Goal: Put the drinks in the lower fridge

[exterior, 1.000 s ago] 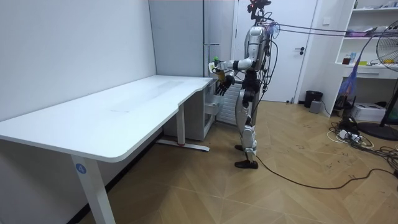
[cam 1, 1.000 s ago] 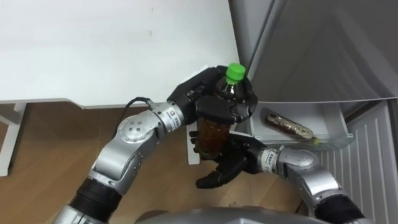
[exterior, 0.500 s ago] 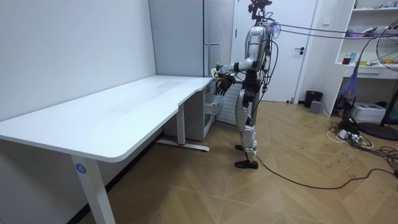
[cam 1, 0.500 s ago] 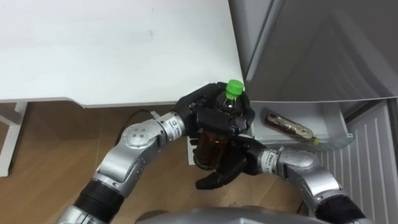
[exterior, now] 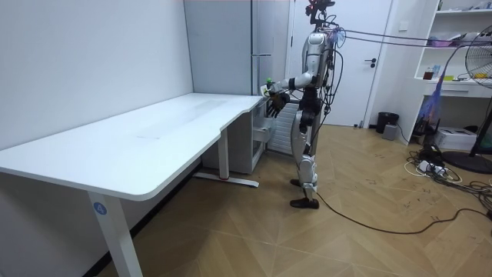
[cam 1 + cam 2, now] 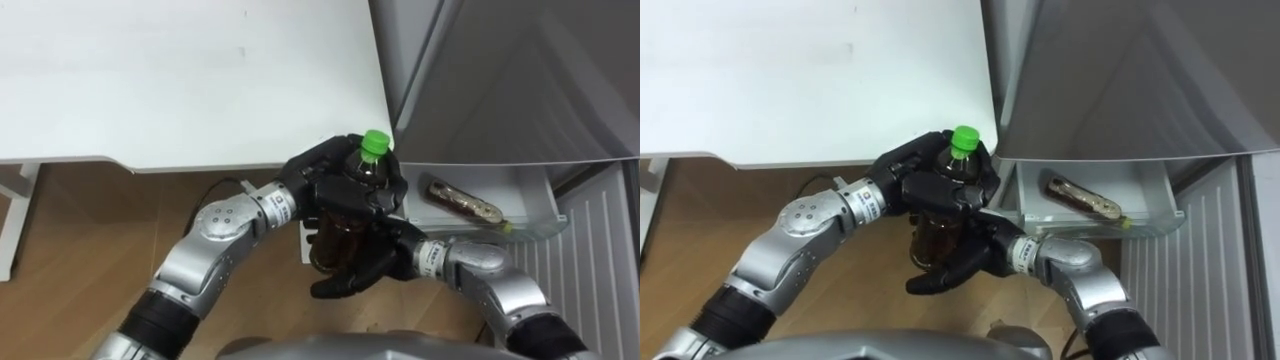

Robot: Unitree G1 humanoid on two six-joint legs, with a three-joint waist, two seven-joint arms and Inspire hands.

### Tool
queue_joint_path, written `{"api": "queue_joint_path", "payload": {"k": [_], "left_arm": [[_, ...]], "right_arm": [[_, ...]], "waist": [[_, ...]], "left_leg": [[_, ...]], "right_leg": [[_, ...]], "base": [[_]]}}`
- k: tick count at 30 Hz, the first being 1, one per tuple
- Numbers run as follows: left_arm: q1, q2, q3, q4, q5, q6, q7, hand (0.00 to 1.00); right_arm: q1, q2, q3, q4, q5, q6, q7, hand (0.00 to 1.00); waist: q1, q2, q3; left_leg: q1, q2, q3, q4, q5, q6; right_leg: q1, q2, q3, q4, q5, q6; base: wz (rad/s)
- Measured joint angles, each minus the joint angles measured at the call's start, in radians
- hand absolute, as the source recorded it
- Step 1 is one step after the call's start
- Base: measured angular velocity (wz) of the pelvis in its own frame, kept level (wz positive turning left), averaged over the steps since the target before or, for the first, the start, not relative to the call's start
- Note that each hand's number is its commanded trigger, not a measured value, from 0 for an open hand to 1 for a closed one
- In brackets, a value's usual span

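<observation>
Nearest the robot's body, the right hand [image 6: 352, 274] lies palm-up beneath the bottle [image 6: 343, 228], its fingers spread loosely and reaching toward 8 o'clock, cupping the base without closing round it. The bottle stands upright above the wooden floor [image 6: 90, 230], filled with a dark amber drink, its green cap [image 6: 375, 142] at 12 o'clock. The left hand [image 6: 333, 178] comes in from 8 o'clock and is wrapped firmly round the bottle's upper body and shoulder, fingers curled just below the cap. At 3 o'clock from the bottle, a white drawer [image 6: 535, 192] of the fridge [image 6: 500, 70] stands pulled out; a second bottle [image 6: 464, 198] lies on its side in it, slanting from 10 to 4 o'clock. Beyond the hands, from 9 to 12 o'clock, spreads the white worktop [image 6: 180, 80], its near edge just behind the left hand. In the room view the robot stands upright at the far end of the worktop, facing the grey fridge, both arms raised before its chest
</observation>
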Motion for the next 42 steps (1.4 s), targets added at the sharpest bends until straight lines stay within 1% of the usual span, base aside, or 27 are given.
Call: {"api": "queue_joint_path", "payload": {"k": [5, 9, 10, 11, 12, 13, 22, 24, 25, 27, 32, 35, 42], "left_arm": [[0.026, 0.002, 0.0, 0.002, 0.001, 0.0, 0.001, 1.0], [0.027, 0.004, 0.001, 0.002, 0.001, 0.0, 0.001, 1.0], [0.027, 0.004, 0.001, 0.002, 0.001, 0.0, 0.001, 1.0], [0.028, 0.004, 0.001, 0.002, 0.001, 0.0, 0.001, 1.0], [0.028, 0.004, 0.001, 0.002, 0.001, 0.0, 0.001, 1.0], [0.028, 0.004, 0.001, 0.002, 0.001, 0.0, 0.001, 1.0], [0.028, 0.005, 0.001, 0.002, 0.001, 0.0, 0.001, 1.0], [0.028, 0.006, 0.002, 0.002, -0.002, 0.0, 0.001, 1.0], [0.028, 0.006, 0.003, 0.002, -0.004, 0.0, 0.002, 1.0], [0.034, 0.005, 0.017, 0.002, -0.041, 0.0, 0.007, 1.0], [0.034, 0.005, 0.019, 0.001, -0.067, 0.0, 0.022, 1.0], [0.034, 0.003, 0.021, 0.001, -0.091, 0.0, 0.035, 1.0], [0.034, -0.002, 0.022, 0.001, -0.091, 0.001, 0.042, 1.0]], "right_arm": [[0.0, 0.0, 0.002, 0.0, 0.033, 0.0, 0.0, 0.0], [0.0, 0.002, 0.002, 0.0, 0.047, 0.0, -0.004, 0.0], [0.0, 0.002, 0.002, 0.0, 0.052, 0.0, -0.006, 0.06], [0.0, 0.002, 0.003, 0.0, 0.072, 0.0, -0.009, 0.57], [0.0, 0.002, 0.003, 0.0, 0.08, 0.0, -0.01, 0.82], [0.0, 0.002, 0.003, 0.0, 0.08, 0.0, -0.01, 1.0], [0.0, 0.003, 0.003, 0.0, 0.081, 0.0, -0.011, 1.0], [0.0, -0.003, 0.017, 0.0, 0.098, -0.002, -0.015, 1.0], [0.0, -0.005, 0.022, 0.0, 0.1, -0.005, -0.019, 1.0], [0.002, -0.01, 0.034, 0.0, 0.106, -0.028, -0.021, 1.0], [0.002, -0.004, 0.032, 0.009, 0.118, -0.031, -0.021, 1.0], [0.002, -0.002, 0.034, 0.022, 0.126, -0.044, -0.019, 1.0], [0.002, -0.001, 0.041, 0.034, 0.161, -0.045, -0.019, 1.0]], "waist": [[0.0, 0.0, 0.0002], [0.0, 0.0, 0.0002], [0.0, 0.0, 0.0002], [0.0, 0.0, 0.0002], [-0.001, 0.0, 0.0002], [-0.001, 0.0, 0.0002], [-0.001, -0.002, 0.0], [0.001, -0.002, 0.0], [0.001, -0.002, -0.0001], [0.0, -0.002, -0.0001], [0.001, -0.002, -0.0003], [0.0, -0.002, -0.0004], [0.001, -0.002, -0.0012]], "left_leg": [[-0.001, 0.0, 0.0, 0.0, 0.0, 0.0], [-0.001, 0.0, 0.0, 0.0, 0.0, 0.0], [-0.001, 0.0, 0.0, 0.0, 0.0, 0.0], [-0.001, 0.0, 0.0, 0.0, 0.0, 0.0], [-0.001, 0.0, 0.0, 0.0, 0.0, 0.0], [-0.001, 0.0, 0.0, 0.0, 0.0, 0.0], [-0.001, 0.0, 0.0, 0.0, 0.0, 0.0], [-0.001, 0.0, 0.0, 0.002, 0.0, 0.0], [-0.001, 0.0, 0.0, 0.002, 0.0, 0.0], [-0.001, 0.001, 0.0, 0.002, 0.0, 0.0], [-0.002, 0.0, 0.0, 0.002, 0.0, 0.0], [-0.003, 0.001, 0.0, 0.002, 0.0, 0.0], [-0.003, 0.001, 0.0, 0.002, 0.0, 0.0]], "right_leg": [[0.0, 0.0, -0.001, 0.0, -0.001, 0.0], [0.0, 0.0, -0.002, -0.001, -0.002, 0.001], [0.0, 0.0, -0.002, -0.001, -0.002, 0.001], [0.0, 0.0, -0.002, -0.001, -0.002, 0.001], [0.0, 0.0, -0.002, -0.002, -0.002, 0.001], [0.0, 0.0, -0.002, -0.002, -0.002, 0.001], [0.0, 0.0, -0.003, -0.001, -0.002, 0.001], [0.0, 0.0, -0.003, 0.001, -0.002, 0.001], [-0.001, 0.0, -0.003, 0.001, -0.002, 0.0], [0.0, 0.0, -0.003, 0.001, -0.002, 0.0], [-0.001, 0.0, -0.001, 0.001, -0.002, 0.0], [-0.002, 0.001, -0.001, 0.001, -0.002, 0.0], [-0.002, 0.002, 0.001, 0.001, -0.002, 0.0]], "base": [[0.0], [0.0], [0.0], [0.0], [0.0], [0.0], [0.0], [0.0], [0.0], [0.0], [0.0], [0.0], [0.0]]}}
